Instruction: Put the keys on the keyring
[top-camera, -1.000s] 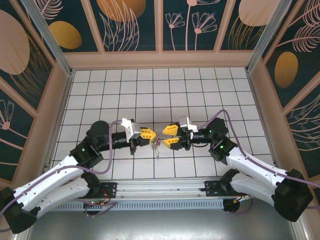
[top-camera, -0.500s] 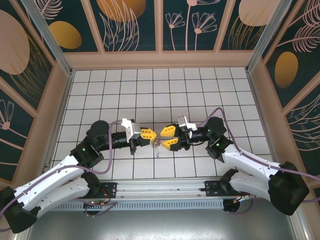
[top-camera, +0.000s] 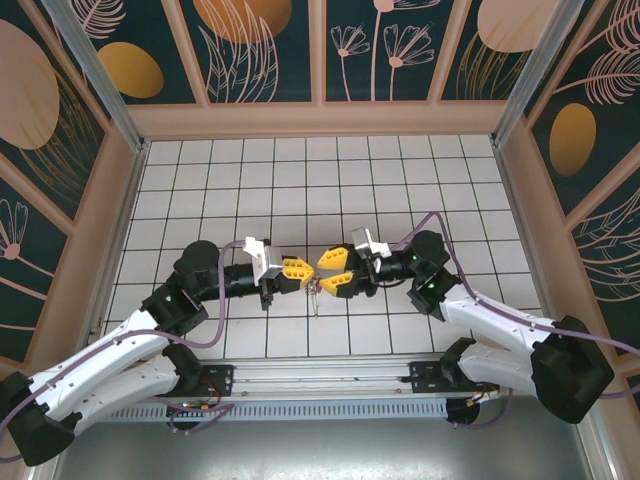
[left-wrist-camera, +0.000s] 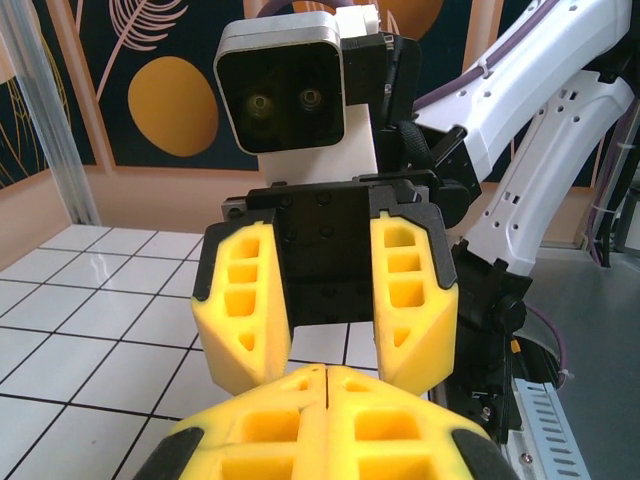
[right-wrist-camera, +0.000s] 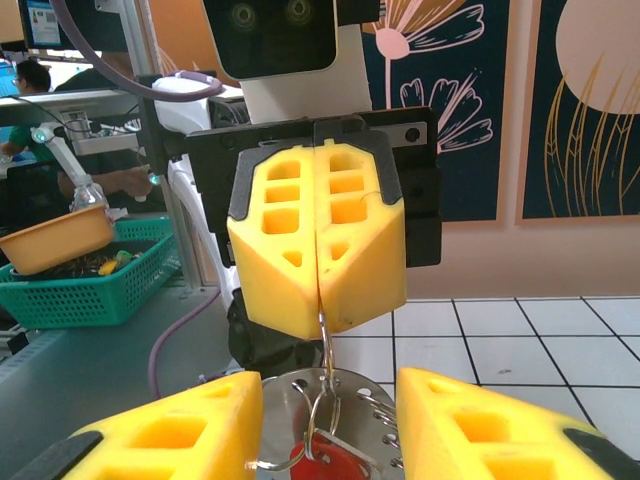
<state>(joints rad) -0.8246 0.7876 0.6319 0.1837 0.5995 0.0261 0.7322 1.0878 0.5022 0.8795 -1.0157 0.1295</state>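
My left gripper (top-camera: 305, 272) is shut on a thin wire loop of the keyring (right-wrist-camera: 324, 330), which hangs from its fingertips (right-wrist-camera: 300, 300). Under the loop hang further silvery rings, a round perforated metal disc (right-wrist-camera: 285, 410) and a key with a red head (right-wrist-camera: 335, 468). My right gripper (right-wrist-camera: 330, 388) faces the left one tip to tip, and the disc is seen between its open fingers, not held by them. From above, the keyring's lower parts (top-camera: 315, 296) dangle under the two meeting grippers. In the left wrist view the right gripper's yellow fingers (left-wrist-camera: 245, 300) stand just beyond my shut left tips (left-wrist-camera: 327, 372).
Both arms reach inward over the white tiled floor (top-camera: 300, 180), meeting near its front middle. Tan walls (top-camera: 320, 120) ring the floor. A metal rail (top-camera: 320, 375) runs along the near edge by the arm bases.
My right gripper has moved slightly left and narrowed the gap to the left gripper, its elbow swinging in. The left arm has stayed put with the keyring loop pinched.
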